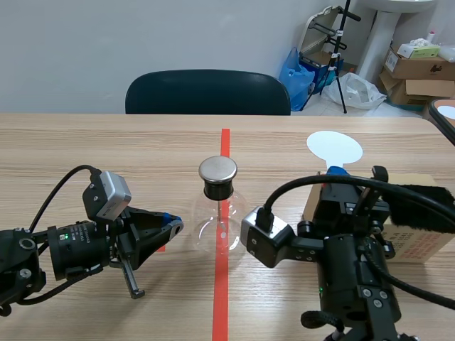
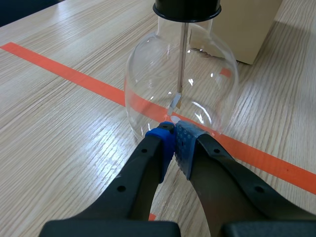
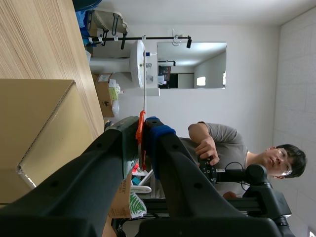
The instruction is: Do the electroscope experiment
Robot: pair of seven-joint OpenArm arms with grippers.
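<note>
the electroscope flask [image 1: 217, 226] stands upright in the middle of the table, on the orange-red tape line. it is a round clear glass bulb with a black stopper [image 1: 217, 189] in its neck and a flat metal disc [image 1: 217, 169] on top. a thin metal rod [image 2: 182, 59] runs down from the stopper into the bulb, and small foil leaves [image 2: 175, 101] hang at its lower end.

the left gripper [image 2: 174, 129] lies low over the table just left of the flask. its fingers are pressed together with nothing between them, and the blue pads point at the base of the bulb. the tips sit right at the glass; i cannot tell whether they touch it.

the right arm [image 1: 348, 263] fills the near right of the table. the right gripper [image 3: 144, 126] is turned on its side and is clamped on a thin orange-red strip [image 3: 140, 140] held between its pads.

a cardboard box [image 1: 421, 234] sits on the table at the right, beside that arm. the right gripper holds up a white paddle-shaped sheet [image 1: 334, 147] by the orange-red strip. a dark chair [image 1: 207, 92] stands behind the far edge of the table. a person [image 3: 222, 148] shows beyond the right gripper in its wrist view.
</note>
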